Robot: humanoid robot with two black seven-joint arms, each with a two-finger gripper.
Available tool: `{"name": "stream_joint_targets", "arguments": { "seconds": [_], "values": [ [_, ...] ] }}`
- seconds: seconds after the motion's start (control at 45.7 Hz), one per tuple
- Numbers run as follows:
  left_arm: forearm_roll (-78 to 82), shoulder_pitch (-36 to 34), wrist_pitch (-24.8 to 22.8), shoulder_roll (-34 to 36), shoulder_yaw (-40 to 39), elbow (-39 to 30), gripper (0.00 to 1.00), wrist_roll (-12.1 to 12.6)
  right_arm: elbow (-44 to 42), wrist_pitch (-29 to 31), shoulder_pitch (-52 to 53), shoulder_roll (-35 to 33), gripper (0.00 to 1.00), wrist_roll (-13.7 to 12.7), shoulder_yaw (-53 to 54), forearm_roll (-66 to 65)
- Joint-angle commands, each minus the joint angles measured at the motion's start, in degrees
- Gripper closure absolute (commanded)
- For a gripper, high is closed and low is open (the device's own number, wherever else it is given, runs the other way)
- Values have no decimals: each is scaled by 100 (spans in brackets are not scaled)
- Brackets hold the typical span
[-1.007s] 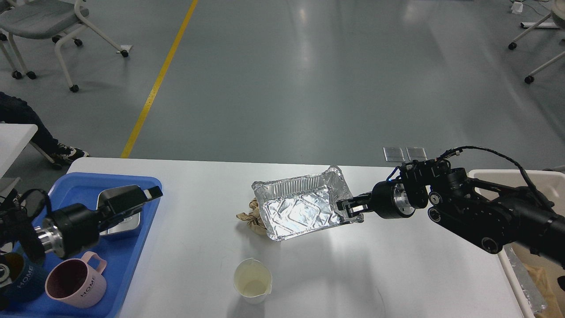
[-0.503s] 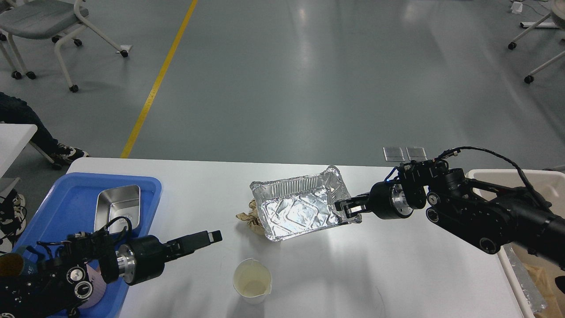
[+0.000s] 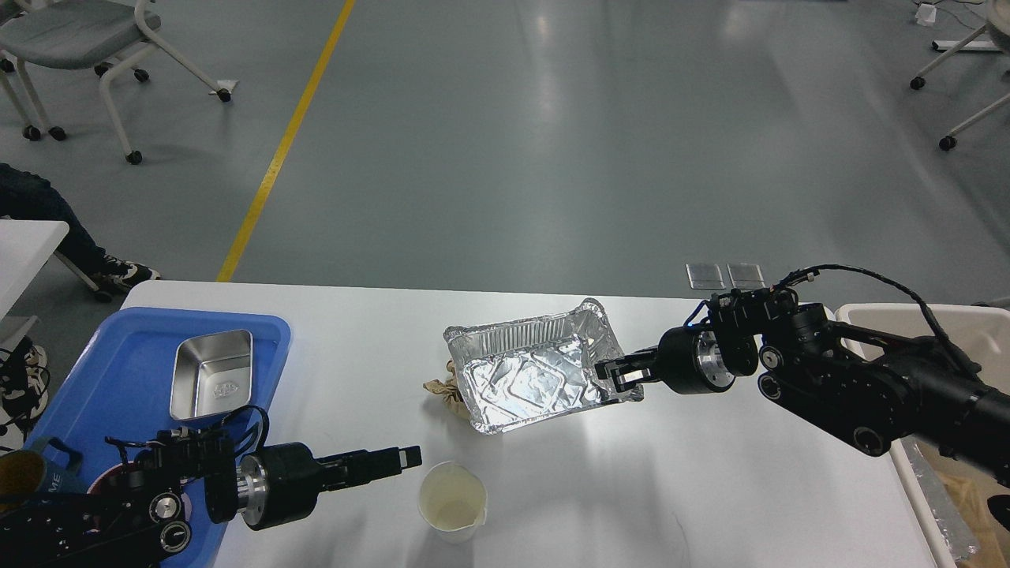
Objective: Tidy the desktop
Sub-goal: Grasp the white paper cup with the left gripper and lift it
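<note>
The white desktop (image 3: pixel 710 489) has a crinkled foil tray (image 3: pixel 525 383) above its middle. The tray is held tilted off the table, with a crumpled brown paper (image 3: pixel 442 392) behind its left end. My right gripper (image 3: pixel 618 375) comes in from the right and is shut on the foil tray's right rim. A white paper cup (image 3: pixel 452 502) stands near the front edge. My left gripper (image 3: pixel 409 456) reaches in low from the left. Its tip is just left of and above the cup's rim, apart from it. Its fingers are seen side-on, so their gap does not show.
A blue tray (image 3: pixel 118 355) sits at the left with a steel container (image 3: pixel 211 372) in it. A dark mug (image 3: pixel 31 473) is partly hidden by my left arm. A beige bin (image 3: pixel 923 315) stands at the table's right end, behind my right arm.
My left arm swung from above the blue tray down and right to beside the cup. My right gripper with the foil tray shifted slightly left.
</note>
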Motion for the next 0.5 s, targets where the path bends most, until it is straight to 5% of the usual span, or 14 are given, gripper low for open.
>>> {"name": "stream_joint_targets", "arguments": {
  "seconds": [0.0,0.197,0.372,0.481],
  "values": [
    [-1,-65,-1,-87,242,35,6,-1,-15,-8,-9,11,100,0,15,9],
    [-1,-109,-18,-166,321,158,11,-27,-15,-8,-27,20,100,0,24,0],
    [8,-241,-9,-315,637,175,33,-45,-15,-8,-27,55,100,0,24,0],
    [8,-241,-18,-456,699,289,35,-36,-15,-8,-27,64,100,0,24,9]
  ]
}}
